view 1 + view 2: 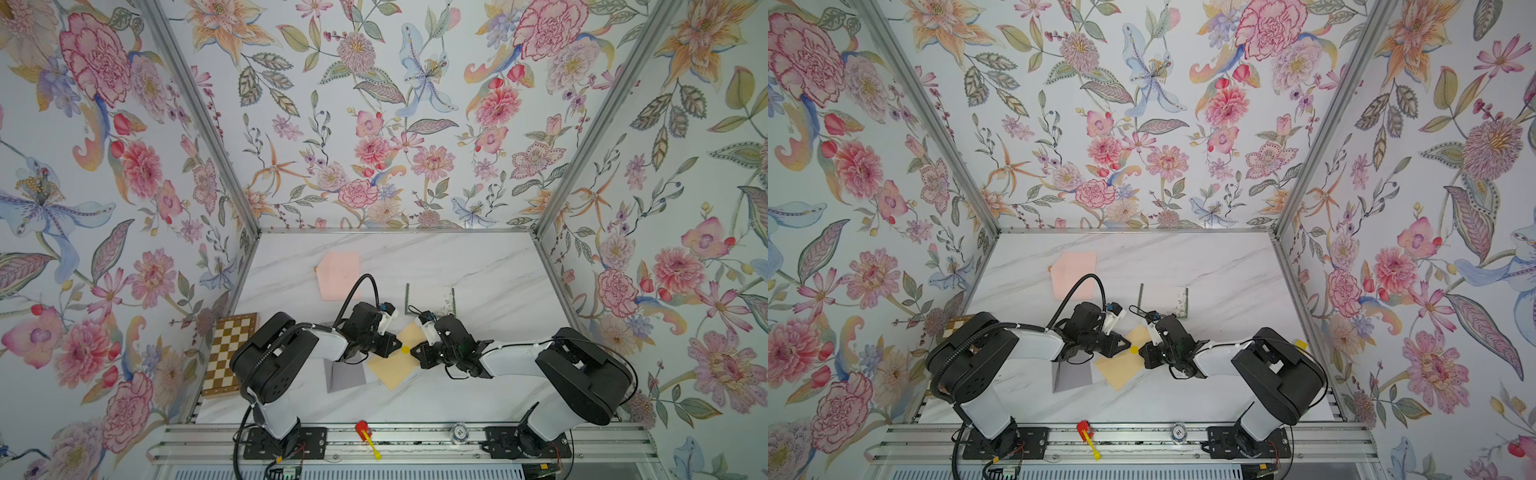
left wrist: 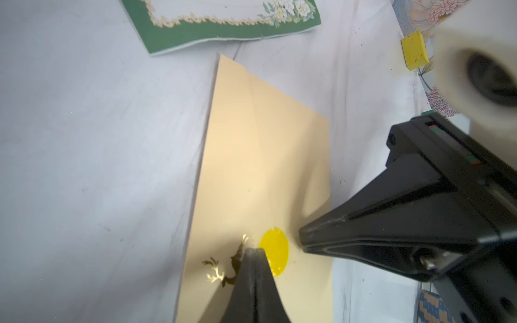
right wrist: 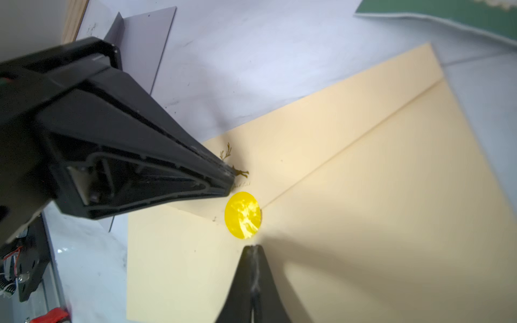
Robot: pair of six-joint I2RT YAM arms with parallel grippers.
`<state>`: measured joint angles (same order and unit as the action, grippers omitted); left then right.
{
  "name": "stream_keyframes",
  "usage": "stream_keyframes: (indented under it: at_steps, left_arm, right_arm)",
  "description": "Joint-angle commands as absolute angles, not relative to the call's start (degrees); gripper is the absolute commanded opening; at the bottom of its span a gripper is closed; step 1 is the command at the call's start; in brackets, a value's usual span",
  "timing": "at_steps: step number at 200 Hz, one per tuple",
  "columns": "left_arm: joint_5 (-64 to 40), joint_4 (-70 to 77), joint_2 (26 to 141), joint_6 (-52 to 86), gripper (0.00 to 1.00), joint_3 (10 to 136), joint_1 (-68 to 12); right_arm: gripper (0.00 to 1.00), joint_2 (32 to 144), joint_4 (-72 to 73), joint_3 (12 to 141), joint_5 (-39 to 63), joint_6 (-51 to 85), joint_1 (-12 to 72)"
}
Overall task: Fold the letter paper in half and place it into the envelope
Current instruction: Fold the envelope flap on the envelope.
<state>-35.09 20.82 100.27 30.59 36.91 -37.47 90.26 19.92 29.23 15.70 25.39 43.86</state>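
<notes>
A cream envelope point(image 1: 395, 368) point(image 1: 1121, 368) point(image 2: 265, 167) point(image 3: 363, 195) lies flat, its flap down under a round yellow sticker point(image 1: 405, 350) point(image 2: 275, 251) point(image 3: 242, 215). My left gripper point(image 1: 398, 344) point(image 2: 253, 250) is shut, with its tip on the flap by a small deer print, touching the sticker's edge. My right gripper point(image 1: 412, 351) point(image 3: 253, 247) is shut and empty, just short of the sticker from the opposite side. A grey sheet point(image 1: 345, 376) point(image 3: 145, 42) with one edge creased upward lies left of the envelope. A green-bordered flowered sheet point(image 1: 430, 299) point(image 2: 223, 30) lies behind. Which one is the letter paper I cannot tell.
A pink envelope point(image 1: 338, 274) with its flap open lies at the back left. A chessboard point(image 1: 226, 353) sits at the left wall, a yellow block point(image 2: 414, 50) by the right wall. On the front rail are a red and yellow tool point(image 1: 365, 432) and a small round chip point(image 1: 458, 432).
</notes>
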Motion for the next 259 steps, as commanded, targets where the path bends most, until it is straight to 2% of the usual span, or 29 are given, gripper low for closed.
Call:
stream_keyframes:
  at_steps: [1, 54, 158, 218, 249, 259]
  left_arm:
    - [-31.16, 12.30, 100.11, 30.24, 0.03, 35.40, -37.83]
    - [-32.52, 14.09, 90.54, 31.25, 0.14, 37.93, -37.54]
    - [-29.87, 20.27, 77.15, 36.57, 0.22, 30.06, -30.53]
    - [-29.53, 19.53, 75.34, 36.52, 0.24, 31.56, -26.25]
    - [-28.96, 20.48, 78.50, 37.61, 0.24, 34.04, -25.46]
    - [-28.65, 21.28, 80.23, 38.50, 0.21, 34.75, -25.32]
  right_arm:
    - [0.11, 88.13, 10.82, 27.62, 14.43, 25.44, 42.40]
    - [0.29, 80.42, 6.29, 30.96, 14.36, 24.15, 38.62]
    - [0.34, 79.63, 1.49, 35.28, 19.85, 19.92, 29.98]
    - [0.38, 82.93, -1.50, 40.91, 21.86, 17.11, 23.27]
    - [0.39, 87.98, -4.90, 47.48, 24.26, 16.06, 18.23]
    - [0.39, 89.79, -5.51, 49.83, 25.14, 16.17, 16.84]
